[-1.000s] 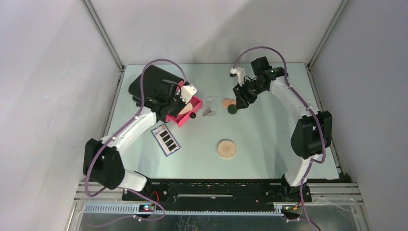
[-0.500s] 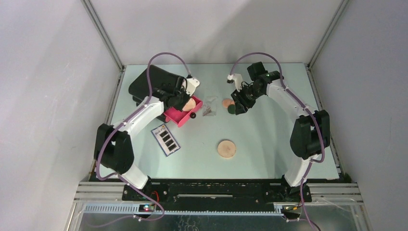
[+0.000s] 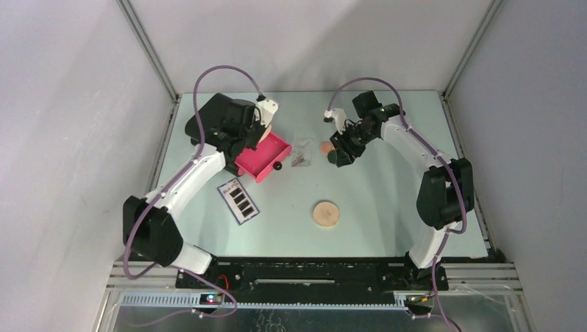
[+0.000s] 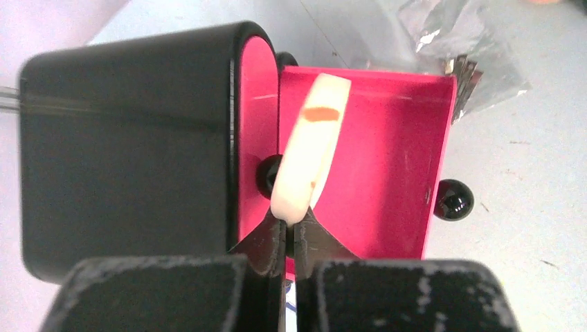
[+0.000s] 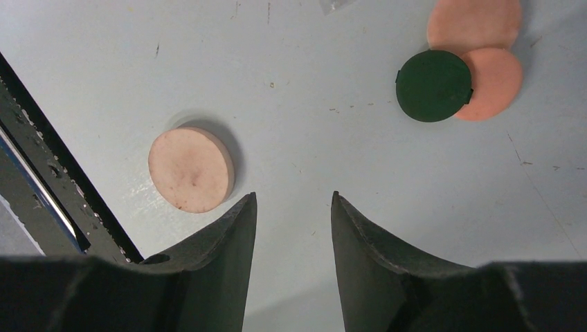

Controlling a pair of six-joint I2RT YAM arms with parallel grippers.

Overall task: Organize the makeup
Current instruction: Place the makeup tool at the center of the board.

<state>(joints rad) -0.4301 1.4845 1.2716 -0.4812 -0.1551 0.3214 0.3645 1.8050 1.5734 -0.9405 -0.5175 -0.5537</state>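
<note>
My left gripper is shut on the rim of a tan round disc, held edge-on above the open pink drawer. In the top view the left gripper hovers at the drawer's back end. A second tan disc lies mid-table. A dark-green round overlaps one of two peach rounds. My right gripper is open and empty above bare table near them. The clear packet and the flat palette lie on the table.
The black box stands at the back left, its pink drawer pulled out toward the centre. The drawer's black knob sticks out at its front. Grey walls close in the table on three sides.
My left gripper has moved back along the drawer toward the black box, still holding the tan disc. The right gripper has shifted slightly toward the front near the rounds.
</note>
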